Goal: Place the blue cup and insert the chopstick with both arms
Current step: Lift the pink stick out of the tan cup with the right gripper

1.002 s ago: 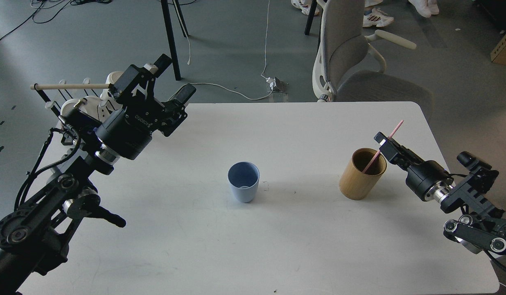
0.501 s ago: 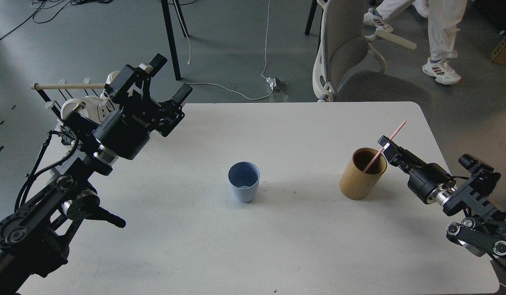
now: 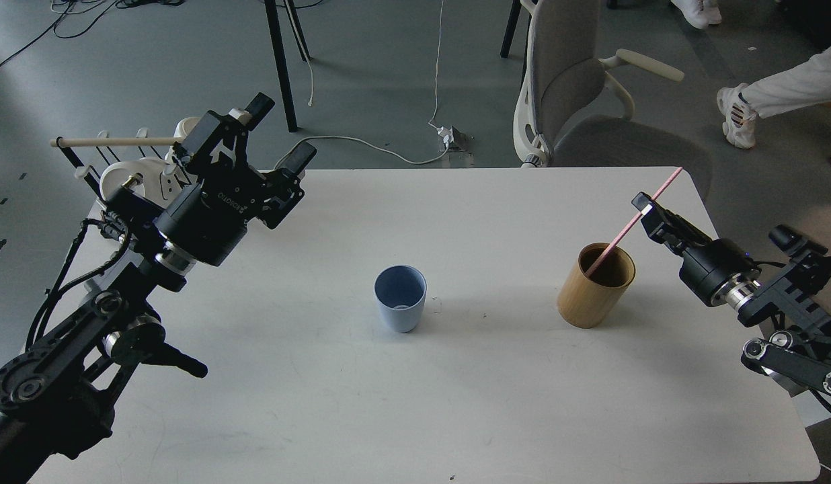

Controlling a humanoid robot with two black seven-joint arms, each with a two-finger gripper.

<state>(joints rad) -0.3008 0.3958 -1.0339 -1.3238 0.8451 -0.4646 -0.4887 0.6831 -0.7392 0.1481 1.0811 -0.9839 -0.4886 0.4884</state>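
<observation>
Right gripper [image 3: 647, 207], clamped on the chopstick [image 3: 634, 222], now lifted toward one o'clock, tip barely inside bamboo holder [image 3: 594, 289]; left gripper [image 3: 267, 144] spread empty; blue cup [image 3: 400, 297] awaiting insertion.

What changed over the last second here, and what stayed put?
The right claw, shut on the chopstick, rose and drew it partly out of the bamboo holder; its lower tip is still inside. The left claw, open, barely shifted. The blue cup stayed put.

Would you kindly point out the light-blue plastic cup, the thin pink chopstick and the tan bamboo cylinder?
Light-blue plastic cup [image 3: 399, 311], head view, outer wall.
Thin pink chopstick [image 3: 624, 232], head view, mid-shaft.
Tan bamboo cylinder [image 3: 583, 299], head view, outer wall.
</observation>
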